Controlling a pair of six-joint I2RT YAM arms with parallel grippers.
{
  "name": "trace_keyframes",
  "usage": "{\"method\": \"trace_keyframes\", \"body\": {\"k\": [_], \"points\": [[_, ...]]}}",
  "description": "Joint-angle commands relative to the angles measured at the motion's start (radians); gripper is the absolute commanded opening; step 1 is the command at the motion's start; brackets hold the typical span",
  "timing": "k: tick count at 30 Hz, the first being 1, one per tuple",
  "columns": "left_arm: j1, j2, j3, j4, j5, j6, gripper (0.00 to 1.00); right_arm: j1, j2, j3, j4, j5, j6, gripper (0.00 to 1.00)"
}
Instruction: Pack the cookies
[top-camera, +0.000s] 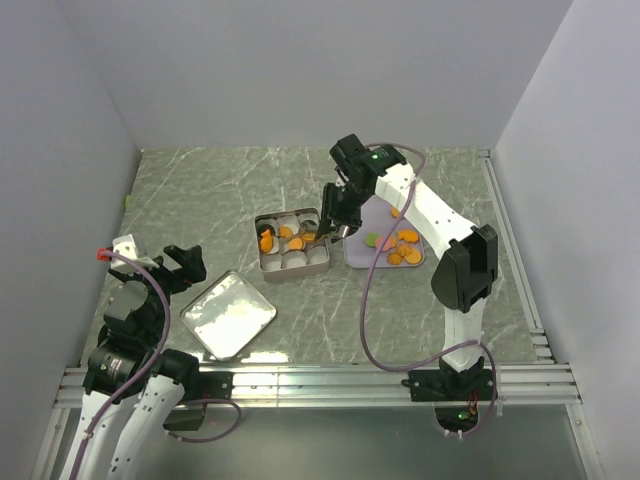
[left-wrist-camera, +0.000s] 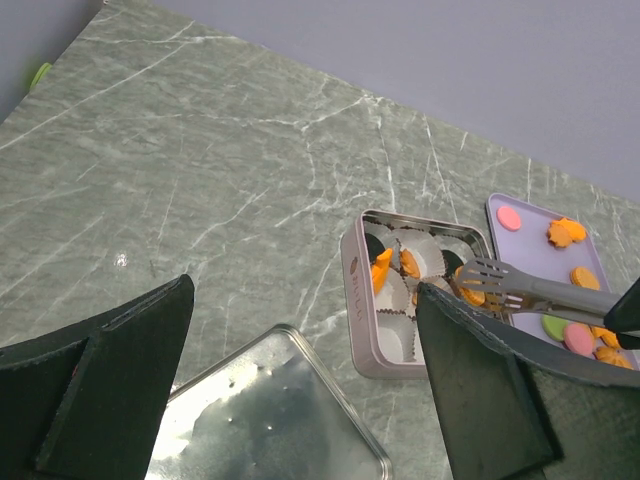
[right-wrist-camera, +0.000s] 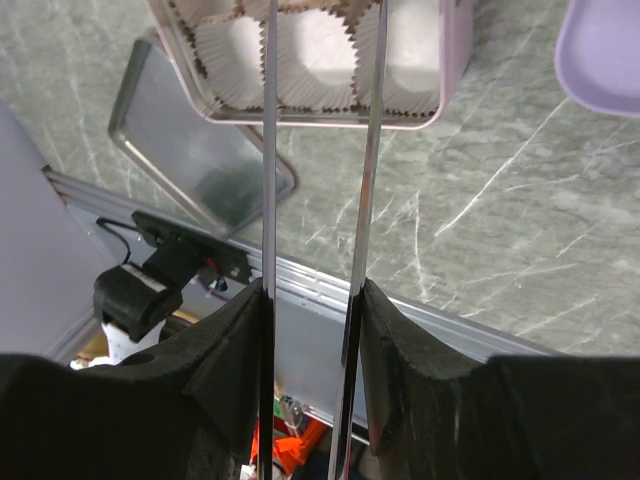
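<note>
Orange, pink and green cookies (top-camera: 405, 250) lie on the lavender tray (top-camera: 358, 256). More orange ones (top-camera: 268, 240) sit in the paper cups of the square silver tin (top-camera: 290, 271). My right gripper (top-camera: 340, 205) hangs over the tin's right side, shut on metal tongs (top-camera: 325, 232). The left wrist view has the tongs' slotted tip (left-wrist-camera: 490, 275) against an orange cookie (left-wrist-camera: 470, 296) at the tin's (left-wrist-camera: 355, 300) right edge; whether it is pinched I cannot tell. In the right wrist view the tongs' arms (right-wrist-camera: 268, 150) run between my pads (right-wrist-camera: 400, 340). My left gripper (top-camera: 185, 265) is open and empty.
The tin's lid (top-camera: 228, 315) lies upturned on the marble table, near left of the tin and just right of the left gripper. The enclosure's grey walls stand on three sides, and a metal rail (top-camera: 320, 380) runs along the near edge.
</note>
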Motion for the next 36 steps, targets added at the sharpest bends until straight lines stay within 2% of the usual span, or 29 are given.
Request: {"method": "trace_keyframes", "body": {"k": [1,6,25,36], "points": [[-0.001,-0.008,-0.004,0.041,0.016,0.019,0.99,-0.003,0.002,-0.004,0.051,0.028,0.012,0.31],[-0.001,-0.008,-0.006,0.043,0.016,0.02,1.0,-0.002,0.002,-0.013,0.056,0.06,0.024,0.33],[-0.001,-0.002,-0.006,0.043,0.015,0.02,0.99,-0.003,-0.008,-0.023,0.034,0.097,0.022,0.51],[-0.001,-0.002,-0.006,0.043,0.015,0.022,0.99,-0.003,-0.031,-0.033,0.011,0.114,0.021,0.53]]}}
